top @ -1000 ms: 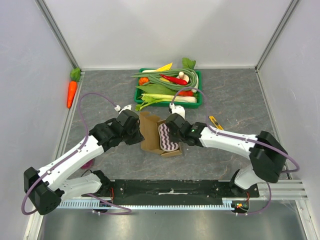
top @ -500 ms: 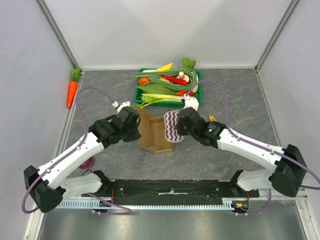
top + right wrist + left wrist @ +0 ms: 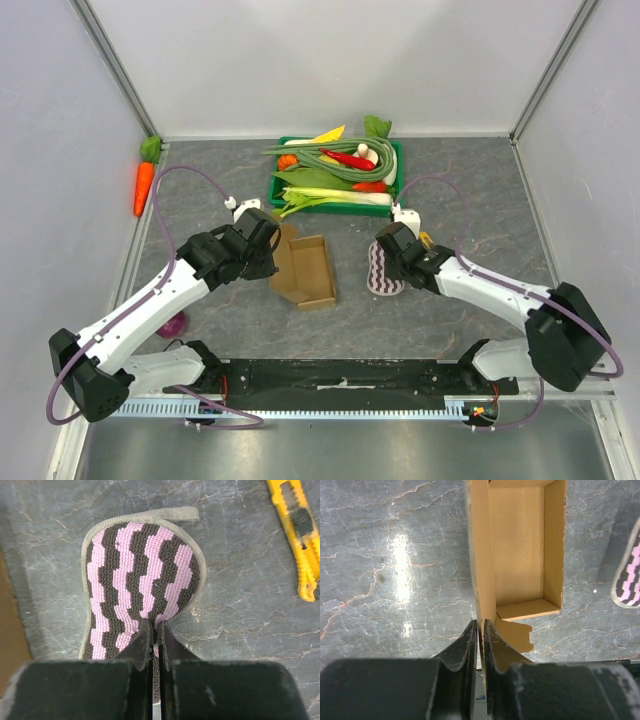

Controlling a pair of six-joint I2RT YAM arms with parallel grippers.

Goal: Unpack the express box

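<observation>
The express box [image 3: 310,268], a small brown carton, lies open and empty on the grey table; its inside shows in the left wrist view [image 3: 517,555]. My left gripper [image 3: 270,262] [image 3: 480,630] is shut on the box's left wall or flap. My right gripper [image 3: 385,262] [image 3: 156,630] is shut on the pink and dark zigzag-patterned flat item [image 3: 383,276] [image 3: 140,575], which is to the right of the box, low over the table. It also shows at the right edge of the left wrist view [image 3: 629,577].
A green tray [image 3: 396,205] of vegetables stands behind the box. A yellow utility knife [image 3: 430,245] [image 3: 297,535] lies right of the right gripper. A carrot [image 3: 144,180] lies at the far left wall. A purple object [image 3: 172,326] lies under the left arm.
My right gripper has lifted the zigzag item out of the box and carried it right, down toward the table. The box has settled open; the left gripper stays on it.
</observation>
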